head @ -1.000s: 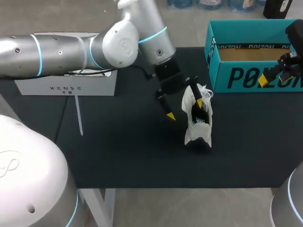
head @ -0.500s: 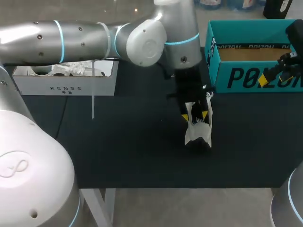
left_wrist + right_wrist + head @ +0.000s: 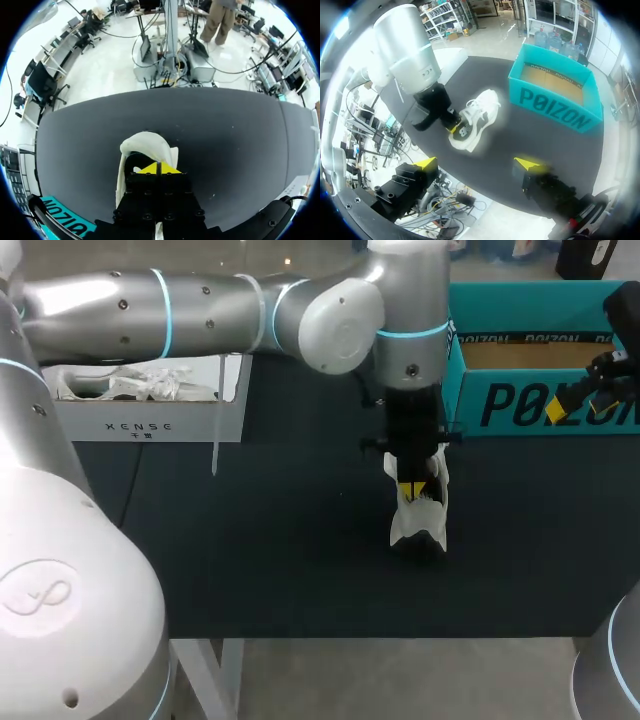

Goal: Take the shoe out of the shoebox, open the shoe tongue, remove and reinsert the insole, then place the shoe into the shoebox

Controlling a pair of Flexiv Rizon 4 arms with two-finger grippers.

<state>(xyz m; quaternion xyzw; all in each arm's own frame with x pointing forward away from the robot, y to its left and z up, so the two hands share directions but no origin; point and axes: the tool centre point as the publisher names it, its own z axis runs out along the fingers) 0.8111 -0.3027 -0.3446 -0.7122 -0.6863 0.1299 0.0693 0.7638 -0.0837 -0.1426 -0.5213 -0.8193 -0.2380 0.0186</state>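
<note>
Head view: white shoe [image 3: 418, 516] standing on the black worktop [image 3: 250, 540] just in front of the teal shoebox [image 3: 540, 360]; left arm [image 3: 330, 325] over it, left jaws down in the shoe's opening; right jaws before the shoebox's near wall, well apart from the shoe. Left wrist view: left jaws pressed together, yellow fingertips [image 3: 150, 169] meeting inside the shoe [image 3: 145, 147]; cannot tell whether anything is nipped between them. Right wrist view: right jaws spread wide, fingertips [image 3: 425, 162] above the worktop's [image 3: 520, 140] edge, shoe [image 3: 475, 122] and shoebox [image 3: 555, 102] ahead of them.
</note>
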